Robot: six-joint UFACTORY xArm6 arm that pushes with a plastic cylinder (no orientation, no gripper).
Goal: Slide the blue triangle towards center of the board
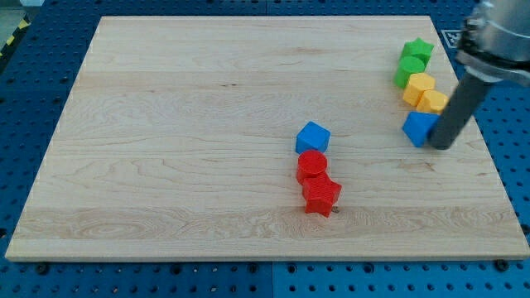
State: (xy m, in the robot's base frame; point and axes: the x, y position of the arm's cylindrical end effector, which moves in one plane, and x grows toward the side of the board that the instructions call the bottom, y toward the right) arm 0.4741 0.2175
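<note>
The wooden board [207,124] lies on a blue perforated table [25,108], and its left half carries nothing I can name.

Near the middle, slightly right of centre, sits a blue cube [312,136]. Just on its near side is a red round block [312,164], touching or almost touching it, and nearer still a red star [321,196] pressed against the round one. The three form a short line running from far to near.

At the far right of the board stands a cluster. The green star [418,50] is farthest, with a green block [408,71] just beside it on the near side. Then come two yellow blocks, one [419,86] touching the other [433,102]. Nearest in this group is the blue triangle [420,127], close to the board's right edge and well apart from the centre.

My tip [442,146] rests on the board right against the triangle's right side. The arm has no pincer, only the dark rod [455,112], so there is nothing to open or close.
</note>
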